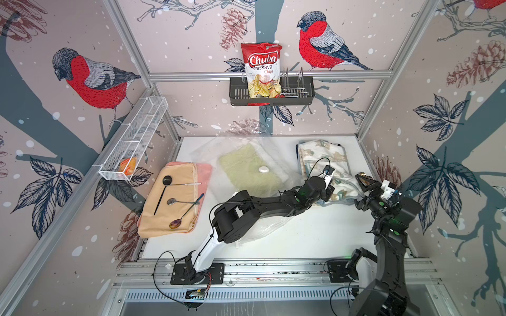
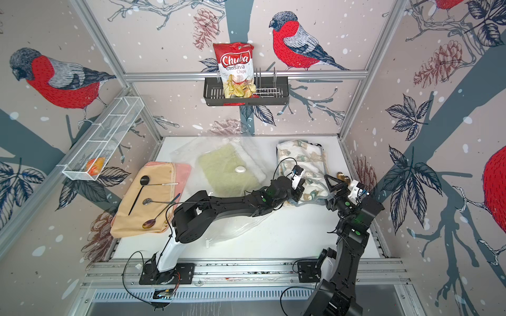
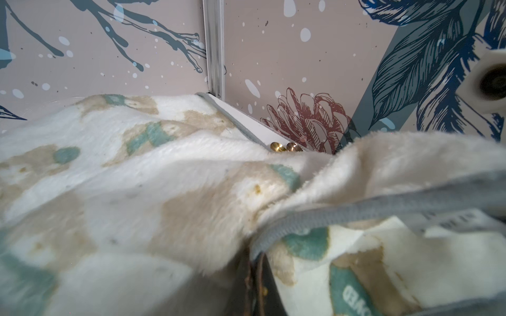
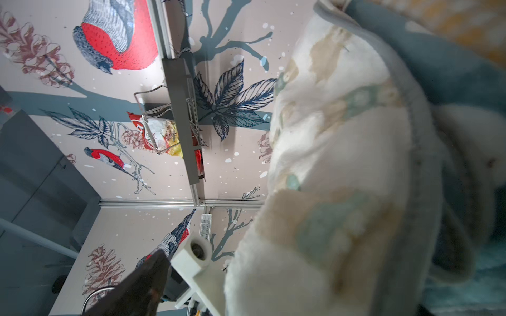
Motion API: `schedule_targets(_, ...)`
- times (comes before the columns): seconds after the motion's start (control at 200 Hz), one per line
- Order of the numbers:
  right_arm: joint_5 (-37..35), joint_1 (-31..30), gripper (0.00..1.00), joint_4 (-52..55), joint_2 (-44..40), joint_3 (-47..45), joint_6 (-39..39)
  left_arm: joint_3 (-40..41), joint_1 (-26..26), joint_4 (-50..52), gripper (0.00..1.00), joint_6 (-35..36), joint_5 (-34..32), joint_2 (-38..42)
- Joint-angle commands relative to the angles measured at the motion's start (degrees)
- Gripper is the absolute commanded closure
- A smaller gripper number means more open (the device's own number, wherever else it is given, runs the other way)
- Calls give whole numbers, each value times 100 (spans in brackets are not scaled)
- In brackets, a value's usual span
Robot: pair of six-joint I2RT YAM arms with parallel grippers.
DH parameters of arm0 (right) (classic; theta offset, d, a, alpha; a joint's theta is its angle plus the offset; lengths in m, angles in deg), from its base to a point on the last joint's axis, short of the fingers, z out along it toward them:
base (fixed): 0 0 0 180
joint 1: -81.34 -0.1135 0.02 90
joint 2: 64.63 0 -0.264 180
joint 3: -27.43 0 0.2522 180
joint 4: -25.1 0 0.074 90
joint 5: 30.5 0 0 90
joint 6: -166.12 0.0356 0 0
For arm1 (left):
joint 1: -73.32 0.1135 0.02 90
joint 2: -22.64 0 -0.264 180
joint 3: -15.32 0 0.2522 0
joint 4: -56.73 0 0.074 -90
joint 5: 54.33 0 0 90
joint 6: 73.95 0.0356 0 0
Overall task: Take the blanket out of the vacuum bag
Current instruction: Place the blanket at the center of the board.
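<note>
The vacuum bag [image 1: 246, 153], clear and crinkly with a round white valve cap [image 1: 263, 169], lies across the middle of the table in both top views [image 2: 219, 153]. A pale green fluffy cloth [image 1: 246, 167] lies inside it under the cap. A white blanket [image 1: 317, 158] printed in teal and beige, with grey trim, lies at the back right beside the bag. My left gripper [image 1: 332, 191] reaches across the bag and is shut on the blanket's grey-trimmed front edge [image 3: 276, 232]. My right gripper [image 1: 364, 182] stands open just right of that edge, and one dark finger [image 4: 142, 284] shows beside the blanket.
A peach pouch [image 1: 180, 219] carrying three spoons lies at the left. Small brass pieces [image 1: 364, 175] sit near the right wall behind my right gripper. A chips bag [image 1: 262, 68] stands in a black rack [image 1: 301, 95] on the back wall. A white mesh basket [image 1: 134, 139] hangs on the left wall.
</note>
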Motion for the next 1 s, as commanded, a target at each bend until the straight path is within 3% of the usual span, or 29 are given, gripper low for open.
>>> schedule_targets(0.0,-252,155,0,1351,-237,340,-609,-166,-23,161,100,51,-7,-41)
schedule_targets(0.07,-472,236,0,2196,-278,481,-1104,-220,-6,238,100,22,-85,-62)
schedule_targets(0.23,-583,458,0,3043,-445,470,-1583,-320,7,509,100,-18,-201,-144)
schedule_targets(0.395,-2222,771,0,4317,-692,943,-2669,-306,109,740,100,-169,-245,-217)
schedule_targets(0.48,-2555,940,0,4217,-612,1014,-2690,-244,138,779,100,-178,-218,-183)
schedule_targets(0.71,-2167,994,0,3435,34,1259,-2670,-276,138,1052,100,-168,83,-118)
schedule_targets(0.785,-2175,993,0,3368,90,1482,-2769,-339,122,1215,58,-138,414,-90)
schedule_targets(0.86,-2219,980,0,3418,176,1718,-2872,-287,36,1363,25,-1,698,78)
schedule_targets(0.946,-2155,912,0,3325,331,1848,-2841,-87,-87,1549,10,176,958,468)
schedule_targets(0.966,-2134,899,0,3281,364,1865,-2820,7,-112,1560,3,213,1048,584)
schedule_targets(0.996,-2115,872,0,3207,396,1877,-2785,139,-162,1591,1,235,1073,796)
